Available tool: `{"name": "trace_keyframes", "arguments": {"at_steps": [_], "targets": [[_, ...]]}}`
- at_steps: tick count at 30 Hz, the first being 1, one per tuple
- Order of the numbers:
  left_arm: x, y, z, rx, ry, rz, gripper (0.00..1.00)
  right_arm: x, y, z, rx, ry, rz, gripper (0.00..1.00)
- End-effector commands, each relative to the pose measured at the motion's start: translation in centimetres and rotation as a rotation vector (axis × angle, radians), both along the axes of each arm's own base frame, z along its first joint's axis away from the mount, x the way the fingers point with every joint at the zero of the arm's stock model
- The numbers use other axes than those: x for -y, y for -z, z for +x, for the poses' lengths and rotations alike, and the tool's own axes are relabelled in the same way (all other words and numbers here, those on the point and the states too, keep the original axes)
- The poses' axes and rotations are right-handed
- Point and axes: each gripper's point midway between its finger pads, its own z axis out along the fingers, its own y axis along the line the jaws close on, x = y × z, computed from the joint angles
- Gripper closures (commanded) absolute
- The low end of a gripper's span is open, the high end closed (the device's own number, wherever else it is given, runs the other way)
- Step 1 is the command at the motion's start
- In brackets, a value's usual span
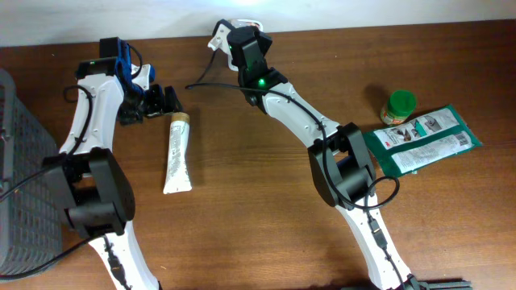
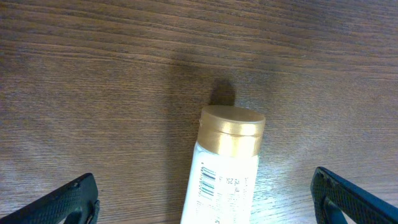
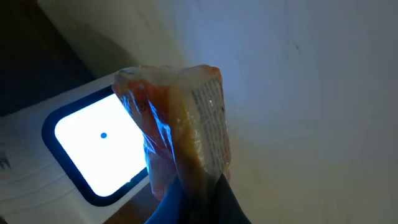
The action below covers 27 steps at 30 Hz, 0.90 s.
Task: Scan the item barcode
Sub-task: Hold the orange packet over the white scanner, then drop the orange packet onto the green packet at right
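Observation:
My right gripper (image 3: 198, 200) is shut on a clear-wrapped orange packet (image 3: 180, 124). It holds the packet upright against the scanner's glowing white window (image 3: 93, 149). Small print shows on the packet's right edge. From overhead this gripper (image 1: 234, 34) is at the table's back edge, where the scanner's light (image 1: 244, 22) shines. A white tube with a gold cap (image 1: 178, 153) lies on the wood at the left, barcode face up (image 2: 227, 168). My left gripper (image 1: 161, 103) hovers open just beyond the cap. Its black fingers (image 2: 68, 202) stand wide on either side of the tube without touching it.
A green-lidded jar (image 1: 398, 105) and a flat green packet (image 1: 421, 138) lie at the right. A grey mesh basket (image 1: 24, 161) stands at the left edge. A black cable (image 1: 208, 77) runs along my right arm.

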Motion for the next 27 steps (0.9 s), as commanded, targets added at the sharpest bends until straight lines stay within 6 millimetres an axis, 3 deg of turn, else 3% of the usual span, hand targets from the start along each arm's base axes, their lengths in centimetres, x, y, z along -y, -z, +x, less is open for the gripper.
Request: {"name": "trace_keyframes", "arguments": {"at_steps": [1,6,10,12,14,16,18,21,27], "targets": [[-0.2,-1.7,0.4,0.044,0.008,0.006,0.01,0.2,-4.9,-0.7,0.050,0.049,0.196,0.96],[-0.2,-1.7,0.4,0.045,0.008,0.006,0.01,0.7,-9.5,-4.5,-0.092,0.113,0.576,0.96],[-0.2,-1.7,0.4,0.044,0.008,0.006,0.01,0.3,-13.3,-10.8,-0.400,0.019,0.864,0.96],[-0.2,-1.7,0.4,0.044,0.008,0.006,0.01,2.3,-14.5,-13.5,-0.486,0.068,0.917,0.96],[-0.2,-1.7,0.4,0.044,0.008,0.006,0.01,5.5,-15.0,-16.4,-0.572,0.152,0.918,0.96],[-0.2,-1.7,0.4,0.044,0.008,0.006,0.01,8.5,-14.4,-18.5,-0.646,0.254,0.930,0.96],[-0.2,-1.7,0.4,0.044,0.008,0.006,0.01,12.3,-12.6,-20.4,-0.732,0.432,0.947,0.96],[-0.2,-1.7,0.4,0.044,0.008,0.006,0.01,17.4,-8.7,-22.9,-0.858,0.682,0.942,0.96],[-0.2,-1.7,0.4,0.044,0.008,0.006,0.01,25.5,-1.7,-25.9,-0.964,1.031,0.984,0.96]]}}
